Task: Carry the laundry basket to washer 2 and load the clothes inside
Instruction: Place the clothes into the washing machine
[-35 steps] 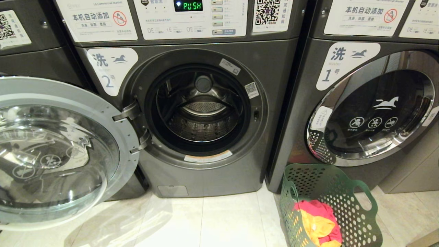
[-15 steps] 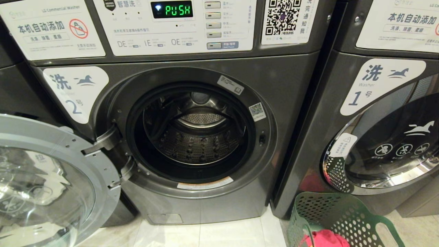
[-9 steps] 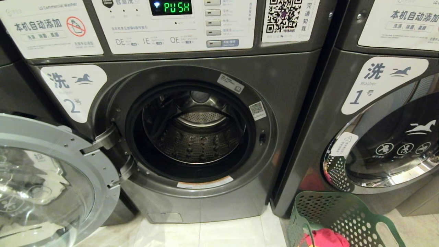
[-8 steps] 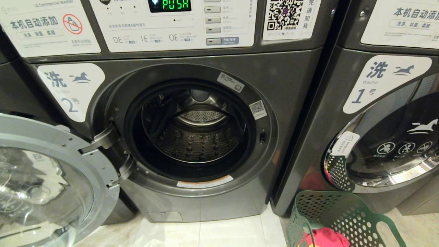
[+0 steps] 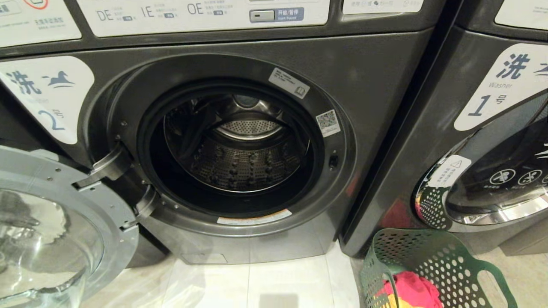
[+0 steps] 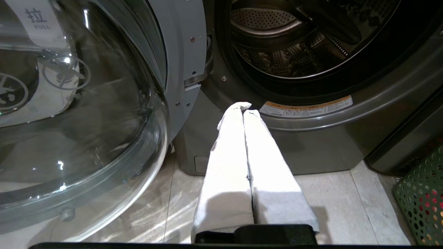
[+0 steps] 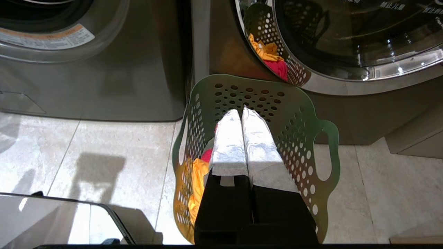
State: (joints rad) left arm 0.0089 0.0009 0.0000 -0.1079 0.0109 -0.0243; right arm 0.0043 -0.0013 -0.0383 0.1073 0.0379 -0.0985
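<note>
Basket (image 5: 432,265) sits at washer 2's (image 5: 239,145) four o'clock so its open door swings clear, both grippers (image 6: 244,110) (image 7: 242,114) pinched shut, holding nothing.

The head view looks forward and slightly down, close on washer 2 (image 5: 239,141), whose open drum fills the centre, with the laundry basket (image 5: 428,265) at five o'clock. The left wrist view sits low near the floor, facing the same washer 2 (image 6: 311,103) with its swung-open door (image 6: 79,114) at ten o'clock. The right wrist view looks steeply down over the laundry basket (image 7: 294,114), which all three views share.
</note>
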